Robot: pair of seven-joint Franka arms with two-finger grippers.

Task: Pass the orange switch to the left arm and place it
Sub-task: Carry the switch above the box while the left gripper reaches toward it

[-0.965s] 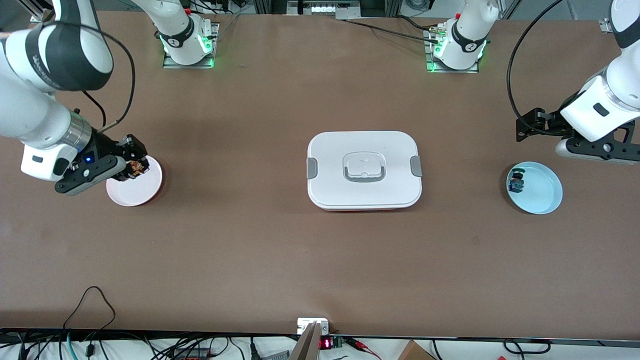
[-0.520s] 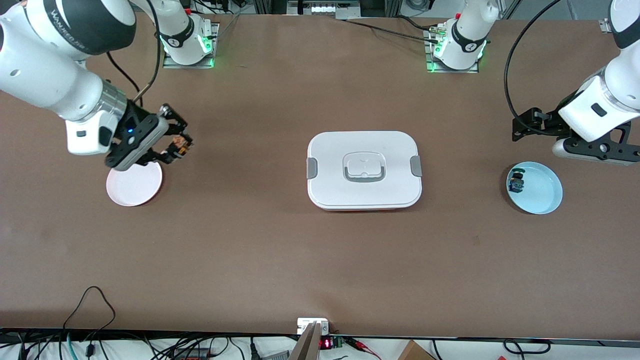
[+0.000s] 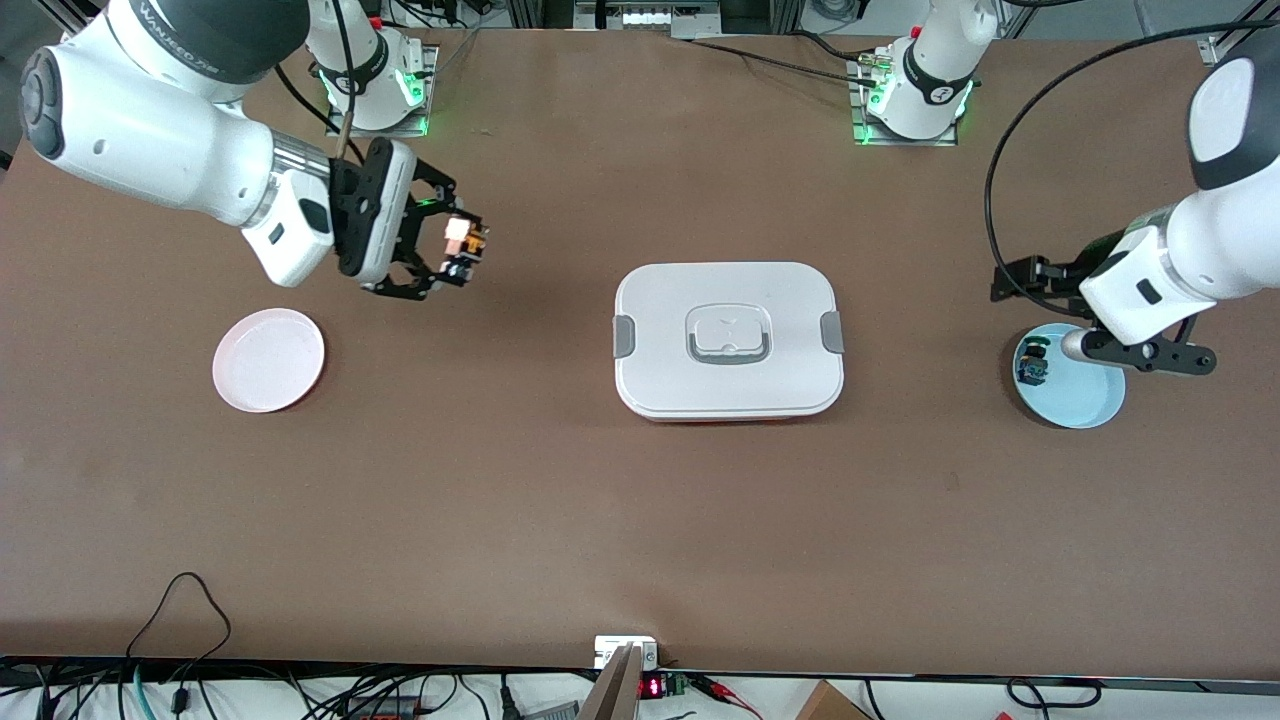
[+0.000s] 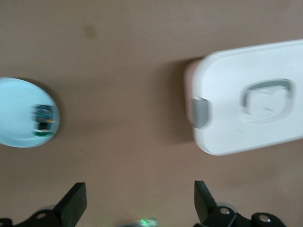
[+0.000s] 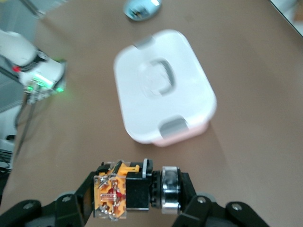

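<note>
My right gripper is shut on the orange switch and holds it in the air over the bare table between the pink plate and the box. In the right wrist view the switch lies crosswise between the fingers, orange body at one end and black cylindrical end at the other, with the box ahead. My left gripper hangs over the rim of the blue plate. In the left wrist view its fingers stand wide apart and empty.
A small blue-and-green component lies in the blue plate, at the edge toward the box; it also shows in the left wrist view. The pink plate holds nothing. Cables run along the table edge nearest the front camera.
My right gripper has lifted the switch off the pink plate and carried it up and toward the box. My left gripper has only shifted slightly and come down a little by the blue plate.
</note>
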